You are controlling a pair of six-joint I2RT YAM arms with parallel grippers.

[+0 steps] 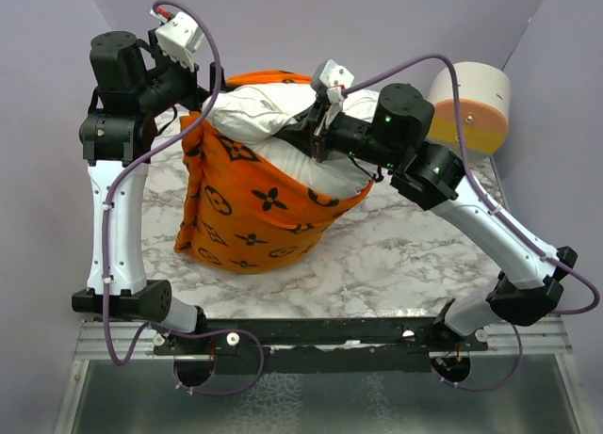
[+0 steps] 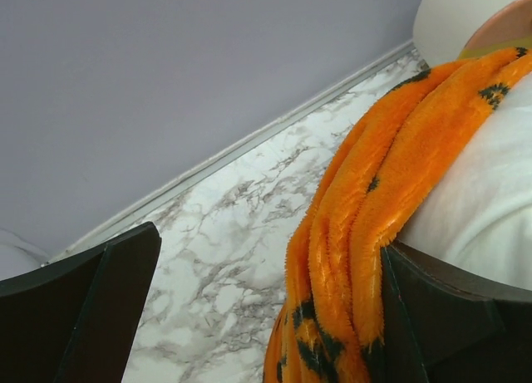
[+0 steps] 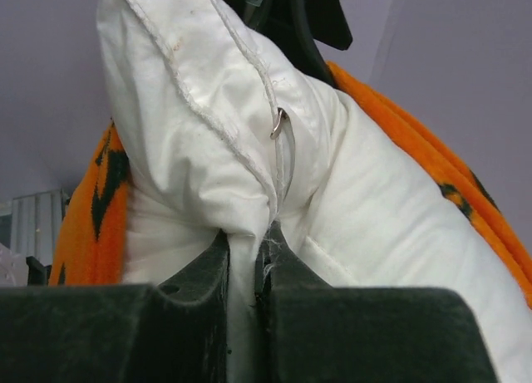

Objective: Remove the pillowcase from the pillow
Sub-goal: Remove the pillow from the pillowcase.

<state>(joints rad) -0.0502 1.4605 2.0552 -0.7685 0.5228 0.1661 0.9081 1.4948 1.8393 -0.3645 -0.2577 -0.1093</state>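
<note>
The white pillow (image 1: 264, 109) sticks out of the top of the orange pillowcase (image 1: 254, 208), which has a dark flower pattern and stands on the marble table (image 1: 396, 255). My right gripper (image 1: 318, 142) is shut on a pinch of the pillow's white fabric (image 3: 208, 150) near its seam, its fingers (image 3: 183, 275) pressed together on it (image 3: 249, 242). My left gripper (image 1: 203, 95) is at the pillowcase's upper left rim. Its jaws stand wide open (image 2: 270, 242), with the orange rim (image 2: 357, 233) between them, lying against the right finger (image 2: 449, 316). The pillow (image 2: 490, 200) shows beyond it.
A white, orange and yellow cylinder (image 1: 469, 104) lies at the back right, near the right arm's elbow; it also shows in the left wrist view (image 2: 465, 17). Purple walls (image 1: 377, 20) close in the back and sides. The table's metal front rail (image 1: 320, 335) carries the arm bases.
</note>
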